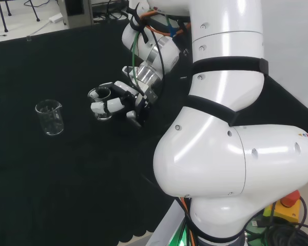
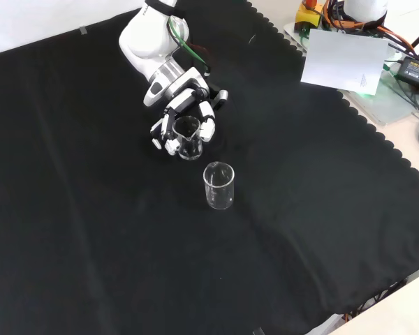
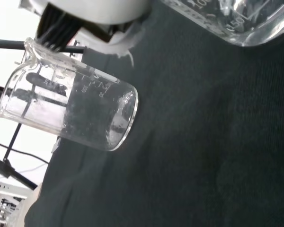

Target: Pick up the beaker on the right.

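Two clear glass beakers stand upright on the black cloth of the worktop. In the head view the hand is curled round the right beaker, with white fingers wrapped across the near side of the glass and the thumb side behind it; the beaker's rim and spout show just above the fingers. Whether its base is touching the cloth or raised just off it cannot be told from these views. The left beaker stands apart from the hand on bare cloth, its spout pointing right in the head view.

In the front view the hand reaches down from the white arm at the top, its fingers closed on both sides of the held beaker, whose open mouth faces up. The free beaker stands nearer the camera and slightly to the right, close to the held one but not touching it.

In the wrist view the free beaker looks empty, with printed graduation marks on its wall, and stands on the cloth. A blurred white part of the hand sits beside its rim in the picture, and a portion of the held beaker's wall, also bearing marks, is very close to the lens
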